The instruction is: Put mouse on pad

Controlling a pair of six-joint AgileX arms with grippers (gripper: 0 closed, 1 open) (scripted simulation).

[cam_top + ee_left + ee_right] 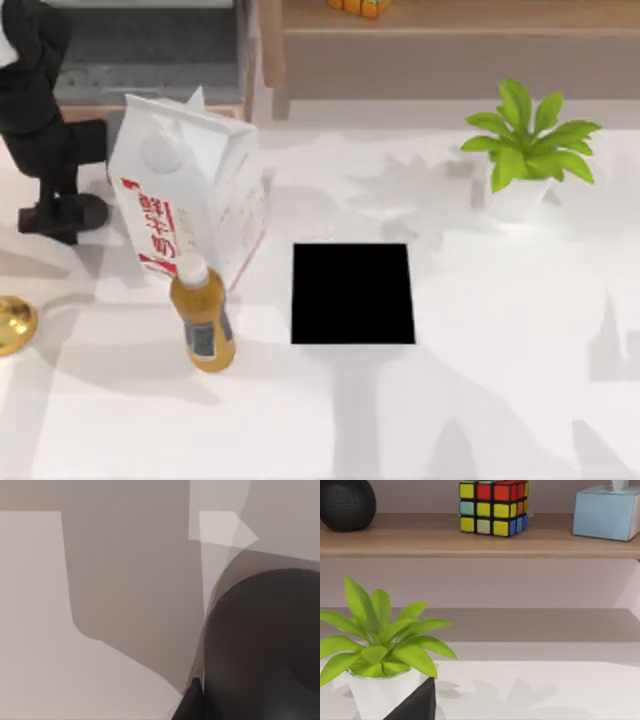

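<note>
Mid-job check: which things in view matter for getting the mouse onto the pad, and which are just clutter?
Job:
- pad, mid-table
- dark domed shape, likely the mouse
- left gripper, at the table's left, beside the milk carton

Clutter:
- milk carton
- juice bottle
- gold round object
- potted plant
- on the shelf: colour cube, tissue box

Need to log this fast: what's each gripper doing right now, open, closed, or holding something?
Left gripper: at the table's far left, behind the milk carton; cannot be told.
Right gripper: cannot be told.

White table (480, 400) under soft shadows — wooden shelf (480, 542) along the pale wall (485, 582).
</note>
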